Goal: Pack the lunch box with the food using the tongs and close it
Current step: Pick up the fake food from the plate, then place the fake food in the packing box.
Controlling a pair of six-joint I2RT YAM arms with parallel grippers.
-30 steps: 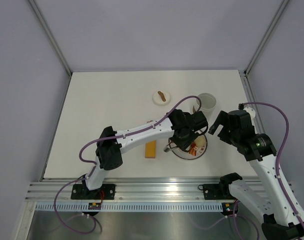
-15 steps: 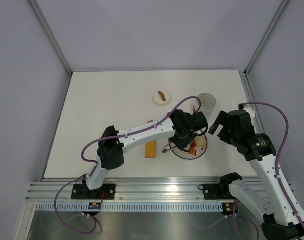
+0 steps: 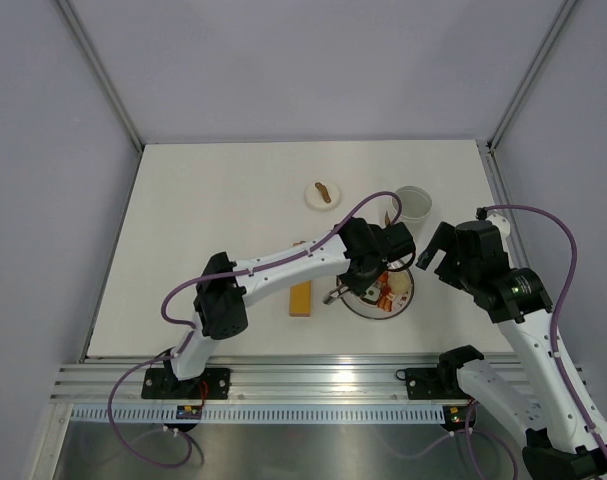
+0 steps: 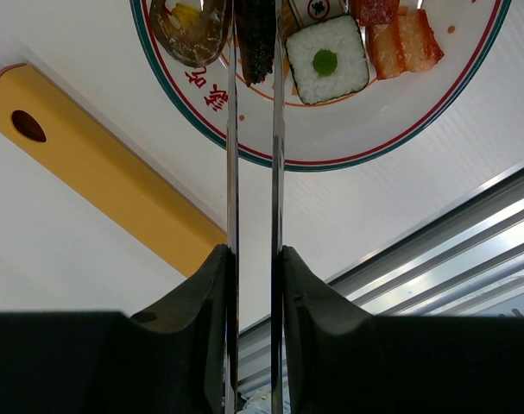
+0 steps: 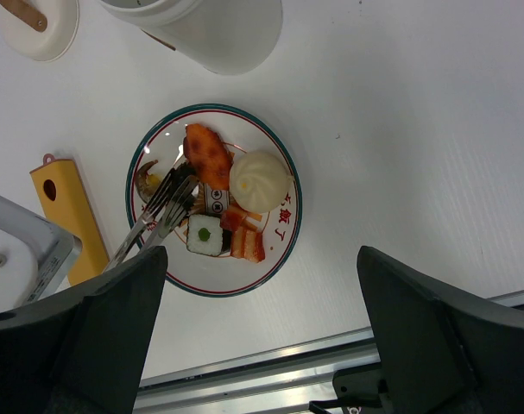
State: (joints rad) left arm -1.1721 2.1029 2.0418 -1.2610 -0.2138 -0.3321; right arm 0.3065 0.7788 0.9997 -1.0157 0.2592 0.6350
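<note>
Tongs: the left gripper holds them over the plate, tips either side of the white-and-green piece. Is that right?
Not quite. The left wrist view shows the tongs, held by the left gripper over the plate, with tips either side of the dark piece; the white-and-green piece lies just outside them.

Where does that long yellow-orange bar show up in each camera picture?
Top external: the bar lies left of the patterned plate, below the middle of the picture.
Left wrist: the bar runs diagonally across the left side, below-left of the plate.
Right wrist: the bar is at the left edge, beside the plate.
Shared landmark: the patterned plate.
</note>
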